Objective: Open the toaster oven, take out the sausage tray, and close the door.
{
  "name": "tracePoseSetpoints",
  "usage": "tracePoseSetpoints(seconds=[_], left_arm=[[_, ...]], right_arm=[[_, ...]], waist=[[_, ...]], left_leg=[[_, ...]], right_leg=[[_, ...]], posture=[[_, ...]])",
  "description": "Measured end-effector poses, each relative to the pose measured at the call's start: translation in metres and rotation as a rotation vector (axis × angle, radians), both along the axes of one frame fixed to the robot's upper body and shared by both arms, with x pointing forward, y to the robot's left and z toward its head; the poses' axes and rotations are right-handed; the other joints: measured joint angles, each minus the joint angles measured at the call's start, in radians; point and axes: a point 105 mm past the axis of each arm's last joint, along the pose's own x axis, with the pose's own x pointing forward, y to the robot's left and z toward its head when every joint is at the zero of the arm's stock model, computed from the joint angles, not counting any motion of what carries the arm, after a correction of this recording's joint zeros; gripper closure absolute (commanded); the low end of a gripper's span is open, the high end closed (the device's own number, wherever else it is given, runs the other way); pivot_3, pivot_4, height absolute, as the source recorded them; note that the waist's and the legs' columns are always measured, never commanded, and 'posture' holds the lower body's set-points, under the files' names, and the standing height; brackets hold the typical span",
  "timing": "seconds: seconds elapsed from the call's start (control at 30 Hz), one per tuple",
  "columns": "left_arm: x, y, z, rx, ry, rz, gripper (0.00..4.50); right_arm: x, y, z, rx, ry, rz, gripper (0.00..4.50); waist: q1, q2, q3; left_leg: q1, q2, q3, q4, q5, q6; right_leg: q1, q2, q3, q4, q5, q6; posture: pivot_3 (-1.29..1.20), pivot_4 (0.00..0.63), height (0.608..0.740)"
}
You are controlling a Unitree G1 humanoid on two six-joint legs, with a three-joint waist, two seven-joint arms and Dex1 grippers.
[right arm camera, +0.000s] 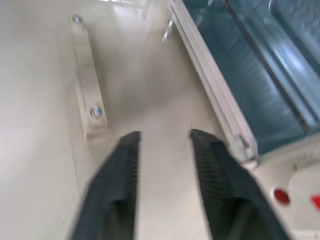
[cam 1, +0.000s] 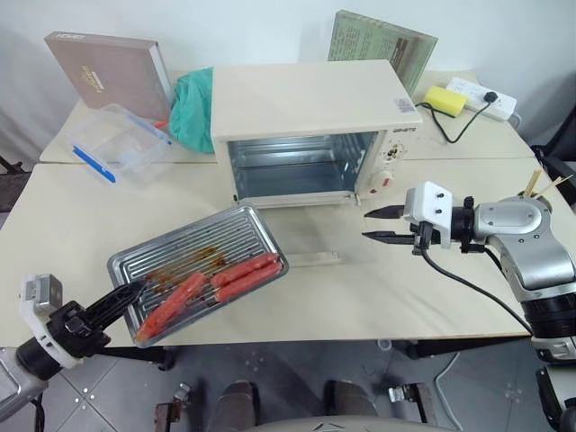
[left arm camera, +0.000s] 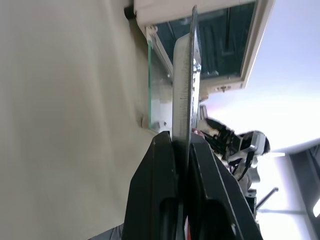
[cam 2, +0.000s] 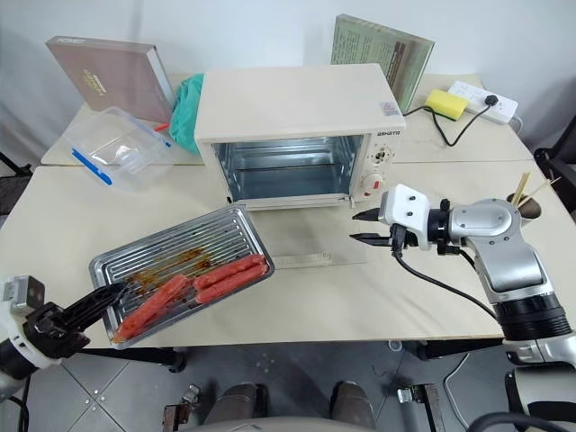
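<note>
Head views: the toaster oven point(cam 1: 306, 126) stands at 12 o'clock on the table point(cam 1: 432, 288), cavity bare, with the door point(cam 1: 301, 243) dropped flat onto the table in front of it, glass clear enough that the tabletop shows through. The sausage tray point(cam 1: 193, 265) sits out of the oven at about 8 o'clock, tilted, its near-left corner low and out past the table edge. The left pincer point(cam 1: 126, 295) is clamped about midway along the tray's left short rim. The left wrist view adds what the head views lack: the tray's rim seen edge-on, pinched tight between the two black fingers point(left arm camera: 157, 190), with the open oven beyond. The right pincer point(cam 1: 385, 225) hovers at 3 o'clock, just in front of the oven's control panel, tips pointing toward the door, holding nothing. The right wrist view shows its fingers point(right arm camera: 122, 175) parted by a narrow gap over the glass, the cream bar handle point(right arm camera: 87, 95) with two screws to one side and the door's hinge edge to the other. Tray: silver, ridged base, rounded corners, brown grease stains toward the middle; the red-orange sausages point(cam 1: 229, 274) lie bunched at its near, lower end. At 10 o'clock a clear plastic box point(cam 1: 115, 142) with blue clips; I cannot tell whether it holds anything. Behind it a brown box point(cam 1: 108, 72) and a teal cloth point(cam 1: 191, 108).
</note>
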Motion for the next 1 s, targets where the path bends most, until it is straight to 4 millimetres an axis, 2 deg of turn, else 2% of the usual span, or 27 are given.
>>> tracePoseSetpoints(seconds=[0.07, 0.13, 0.23, 0.43, 0.63, 0.77, 0.87, 1.0], left_arm=[[-0.009, 0.009, 0.001, -0.003, -0.016, 0.073, 4.5], [-0.018, 0.021, -0.001, -0.012, -0.018, 0.153, 4.5], [-0.027, 0.029, -0.003, -0.042, -0.041, 0.245, 4.5], [-0.035, 0.029, -0.005, -0.039, -0.045, 0.306, 4.5], [-0.034, 0.051, -0.002, -0.053, -0.083, 0.473, 4.5], [-0.028, 0.062, 0.003, -0.077, -0.12, 0.556, 4.5], [-0.026, 0.07, -0.002, -0.089, -0.086, 0.6, 4.5], [-0.02, 0.073, -0.003, -0.105, -0.075, 0.608, 4.5]], right_arm=[[0.006, -0.01, -0.011, -0.005, 0.04, -0.026, 4.46], [0.01, -0.02, -0.025, -0.005, 0.088, -0.062, 4.46], [0.012, -0.02, -0.039, 0.029, 0.149, -0.07, 4.46], [0.012, -0.014, -0.045, 0.049, 0.195, -0.04, 4.46], [0.011, 0.002, -0.049, 0.132, 0.288, -0.012, 4.46], [0.009, 0.008, -0.041, 0.169, 0.303, 0.007, 4.46], [0.015, 0.012, -0.031, 0.218, 0.281, -0.013, 4.46], [0.028, 0.017, -0.002, 0.304, 0.22, -0.041, 4.46]], waist=[[0.0, 0.0, 0.0], [-0.001, 0.0, 0.0], [-0.001, 0.0, 0.0], [0.0, 0.0, 0.0], [-0.001, 0.0, 0.0], [0.002, 0.0, 0.0], [0.001, 0.0, 0.0], [0.001, 0.0, 0.0]], left_leg=[[0.0, 0.0, 0.001, 0.0, 0.0, 0.0], [0.0, 0.0, 0.001, 0.0, -0.001, 0.0], [0.0, 0.001, 0.001, 0.0, -0.001, 0.0], [0.0, 0.001, 0.001, 0.002, -0.001, 0.0], [0.0, 0.001, 0.002, 0.002, -0.002, 0.0], [0.0, 0.001, 0.002, 0.003, -0.003, 0.0], [0.0, 0.001, 0.002, 0.003, -0.003, 0.0], [0.0, 0.002, 0.002, 0.003, -0.003, 0.0]], right_leg=[[0.0, 0.0, 0.0, -0.001, 0.0, 0.0], [0.0, 0.0, 0.0, -0.001, 0.0, 0.0], [0.0, 0.0, 0.0, -0.001, 0.0, 0.0], [0.0, 0.0, 0.0, -0.001, 0.0, 0.0], [0.0, 0.001, 0.0, -0.001, 0.0, 0.0], [0.0, 0.001, 0.0, -0.001, 0.0, 0.0], [0.0, 0.001, 0.001, -0.001, 0.0, 0.0], [0.0, 0.001, 0.0, 0.0, 0.0, 0.0]], posture=[[0.0, 0.15, 0.74], [0.0, 0.15, 0.74], [0.0, 0.15, 0.74], [0.0, 0.15, 0.74], [0.0, 0.15, 0.74], [0.0, 0.15, 0.74], [0.0, 0.15, 0.74], [0.0, 0.15, 0.74]])
